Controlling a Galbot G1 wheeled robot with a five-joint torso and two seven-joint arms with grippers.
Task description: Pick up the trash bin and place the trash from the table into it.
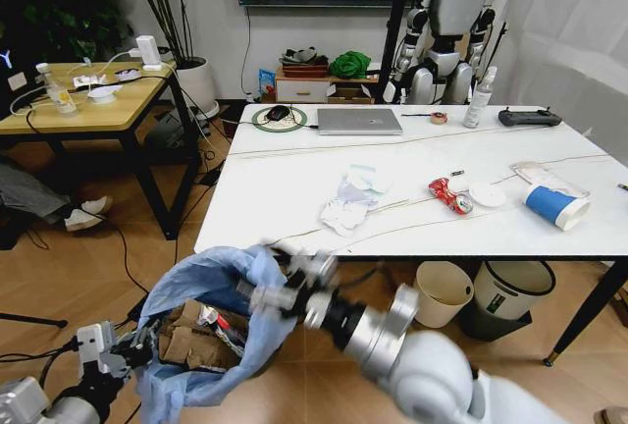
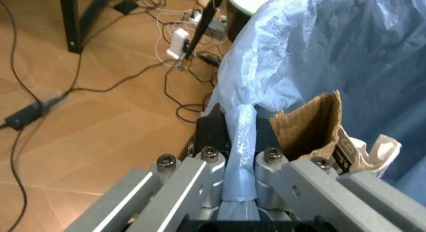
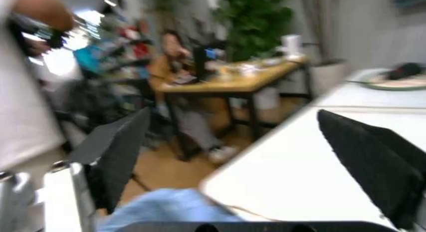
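The trash bin (image 1: 201, 331) hangs below the near left corner of the table (image 1: 294, 198), off the floor, its light-blue bag bulging over the rim and already holding brown cardboard (image 1: 186, 341) and a few scraps. The left gripper (image 1: 123, 350) carries it from the robot's left side: in the left wrist view a twisted fold of the blue bag (image 2: 240, 157) runs straight up between the 2 fingers (image 2: 199, 172), which are pressed together on it, with a torn cardboard flap (image 2: 310, 124) standing just beside them.

The right gripper (image 1: 294, 282) is at the bin's mouth on its table side, just above the level of the tabletop. From the right wrist view its 2 dark fingers (image 3: 366, 167) stand spread with nothing between them, the blue bag low in front and the white tabletop stretching away beyond.

The relation that matters, as I judge it: the trash left on the table lies ahead of and lower than the right gripper, and to its right. The crumpled white tissues (image 1: 348, 203) are nearest, near the middle of the table; the crushed red can (image 1: 449, 195) lies farther right, and the blue-white paper cup (image 1: 556, 205) on its side near the right edge, its long axis roughly across the table. The right arm is clearly the nearer one; the left is taken up with the bin.
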